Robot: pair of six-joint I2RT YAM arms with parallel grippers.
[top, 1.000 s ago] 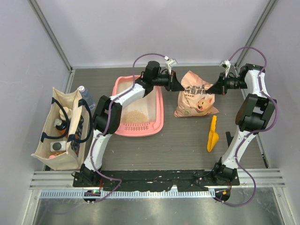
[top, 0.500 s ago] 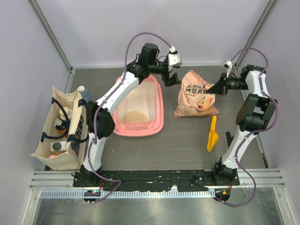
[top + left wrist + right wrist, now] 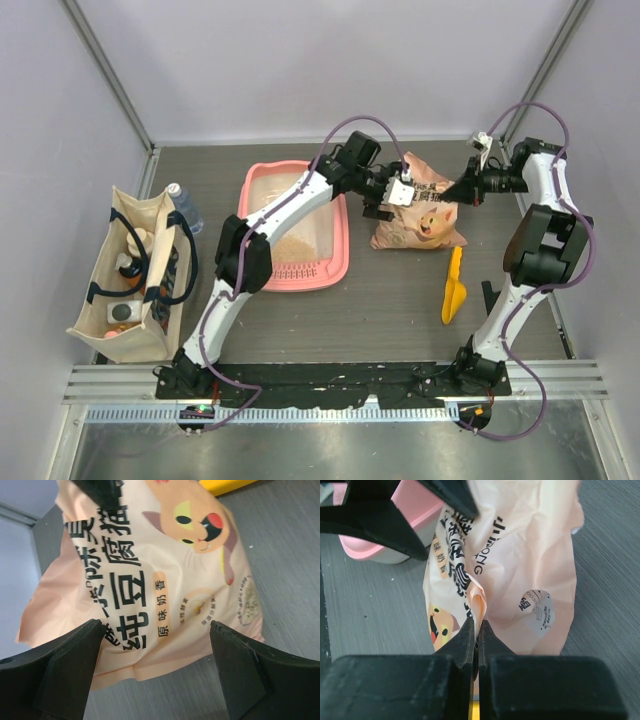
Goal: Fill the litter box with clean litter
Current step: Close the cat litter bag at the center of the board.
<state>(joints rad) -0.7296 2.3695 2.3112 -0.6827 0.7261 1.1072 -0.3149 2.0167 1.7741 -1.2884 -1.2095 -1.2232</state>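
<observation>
One pink litter box (image 3: 300, 274) with one pile of tan litter (image 3: 290, 245). One peach printed bag (image 3: 425, 215), one yellow scoop (image 3: 453, 288), one beige tote bag (image 3: 95, 290), one clear bottle (image 3: 183, 205). Two robot arms, one left arm (image 3: 270, 215) and one right arm (image 3: 540, 240), on one worktop (image 3: 380, 310).

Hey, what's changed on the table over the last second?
The left gripper opened and turned in place by the left side of the bag. Whether it let anything go, I can't tell. The right gripper stays pinched on the bag's far right corner. Bag, litter box, litter and scoop haven't moved.
</observation>
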